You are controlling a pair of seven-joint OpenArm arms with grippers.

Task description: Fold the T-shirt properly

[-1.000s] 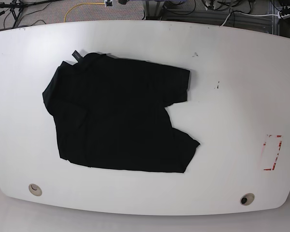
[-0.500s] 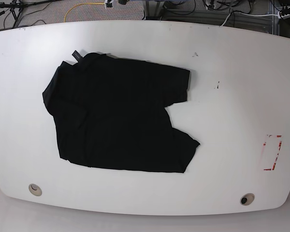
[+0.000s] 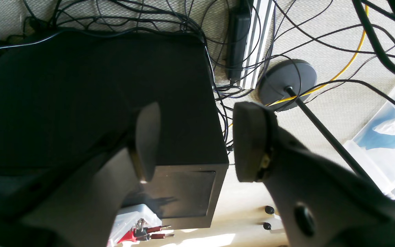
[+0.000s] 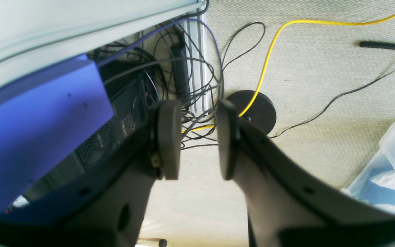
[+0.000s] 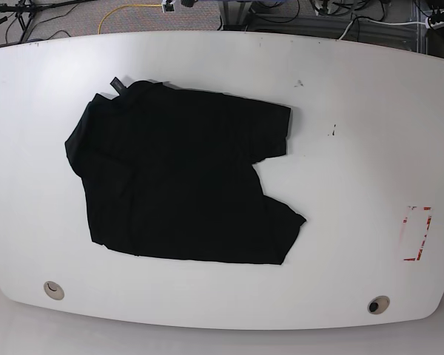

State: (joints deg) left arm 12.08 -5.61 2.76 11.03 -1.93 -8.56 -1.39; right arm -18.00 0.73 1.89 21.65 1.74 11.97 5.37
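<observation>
The black T-shirt [image 5: 177,181] lies spread on the white table [image 5: 355,133], left of the middle in the base view, one sleeve reaching toward the centre and a small tag sticking out at its far edge. Neither arm shows over the table. The left gripper [image 3: 197,140] hangs above a black box [image 3: 91,96] and floor cables with its fingers wide apart, holding nothing. The right gripper [image 4: 194,139] points at carpet and a yellow cable [image 4: 269,58], fingers narrowly apart and empty.
</observation>
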